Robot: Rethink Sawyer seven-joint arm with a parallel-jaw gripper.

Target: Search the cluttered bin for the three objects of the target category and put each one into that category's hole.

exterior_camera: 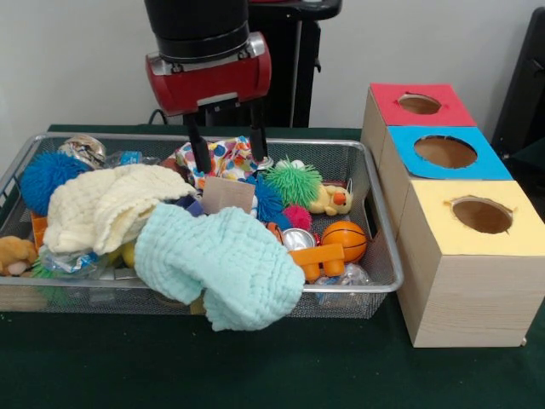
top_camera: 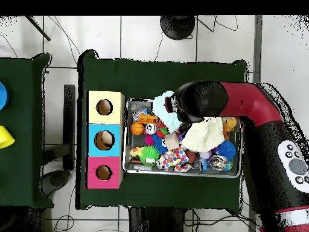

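The wire bin (exterior_camera: pixel 381 223) sits on the green table (exterior_camera: pixel 255 366), heaped with clutter: a mint cloth (exterior_camera: pixel 217 264) spills over its near rim, a cream cloth (exterior_camera: pixel 106 204) lies beside it, and around them are a blue fuzzy ball (exterior_camera: pixel 43 179), a green spiky ball (exterior_camera: pixel 292 181), a small yellow duck (exterior_camera: pixel 332 200), a little basketball (exterior_camera: pixel 344 239), an orange plastic piece (exterior_camera: pixel 319 257), a tan card (exterior_camera: pixel 227 195) and a polka-dot cloth (exterior_camera: pixel 223 158). Just beside the bin stand three wooden boxes with round holes, topped red (exterior_camera: pixel 420 104), blue (exterior_camera: pixel 444 152) and yellow (exterior_camera: pixel 479 215); which category is the target cannot be told from the pictures. The arm comes straight down over the bin's near side, its red wrist level. The gripper (exterior_camera: pixel 228 153) points downward with its two black fingers spread apart, holding nothing, their tips well above the mint cloth, the green spiky ball well away from both fingers. In the overhead view the arm's dark head covers part of the bin (top_camera: pixel 128 136).
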